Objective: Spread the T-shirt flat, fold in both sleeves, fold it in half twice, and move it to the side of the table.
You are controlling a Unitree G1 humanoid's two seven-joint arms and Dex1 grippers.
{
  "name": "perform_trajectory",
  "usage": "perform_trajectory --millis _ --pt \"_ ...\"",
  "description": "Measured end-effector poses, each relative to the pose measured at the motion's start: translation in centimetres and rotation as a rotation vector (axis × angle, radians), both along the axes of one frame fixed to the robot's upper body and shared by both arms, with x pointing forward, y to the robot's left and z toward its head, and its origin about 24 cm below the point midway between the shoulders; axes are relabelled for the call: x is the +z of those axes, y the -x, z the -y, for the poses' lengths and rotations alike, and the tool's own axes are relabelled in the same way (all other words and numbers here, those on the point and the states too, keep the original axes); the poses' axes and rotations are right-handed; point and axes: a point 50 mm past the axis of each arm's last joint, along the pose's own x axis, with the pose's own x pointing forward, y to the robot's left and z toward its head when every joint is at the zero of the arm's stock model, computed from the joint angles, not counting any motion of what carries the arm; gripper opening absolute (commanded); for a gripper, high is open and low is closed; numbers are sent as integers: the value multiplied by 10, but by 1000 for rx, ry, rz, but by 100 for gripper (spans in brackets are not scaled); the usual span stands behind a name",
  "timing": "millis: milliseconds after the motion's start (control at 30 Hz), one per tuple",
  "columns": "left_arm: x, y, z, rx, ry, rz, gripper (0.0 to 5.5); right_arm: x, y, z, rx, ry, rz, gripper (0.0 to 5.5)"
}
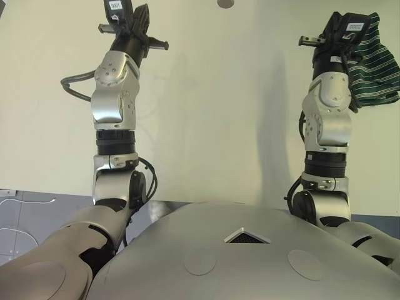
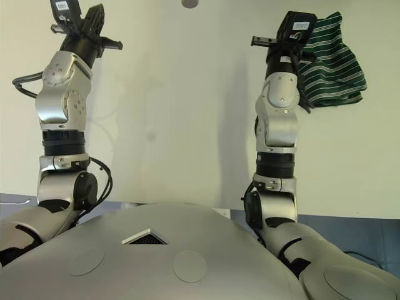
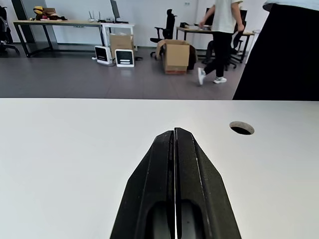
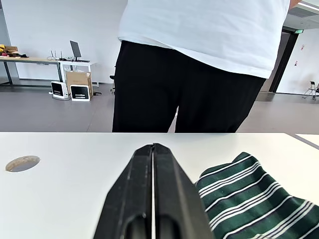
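Right wrist view: the right gripper [image 4: 153, 146] has its two fingers pressed together with nothing held between them, low over the white table [image 4: 60, 199]. Just beside it, on the robot's right, lies the T-shirt [image 4: 249, 199], a green bundle with white stripes, bunched and not spread flat. No contact between finger and cloth can be made out. In the eye views the bundle lies toward the table's right side, and its longer side appears to run away from the robot, roughly along the forearm.

The left gripper [image 3: 174, 131] is likewise closed and empty, well apart from the cloth, over bare tabletop near a small round hole [image 3: 241, 128].

The right arm is clearly the nearer. Any next grasp would probably require its fingers to part first and shift rightward onto the cloth.
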Motion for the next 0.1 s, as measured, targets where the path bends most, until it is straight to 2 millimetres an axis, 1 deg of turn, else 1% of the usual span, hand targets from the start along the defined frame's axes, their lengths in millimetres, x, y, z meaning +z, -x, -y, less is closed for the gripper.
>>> perform_trajectory --millis 67,100 --pt "-5 -3 -4 6 -1 -31 0 1 -2 -3 -19 1 23 2" --pt "-5 -8 -6 19 19 -40 0 -2 -3 -7 -16 -18 20 2"
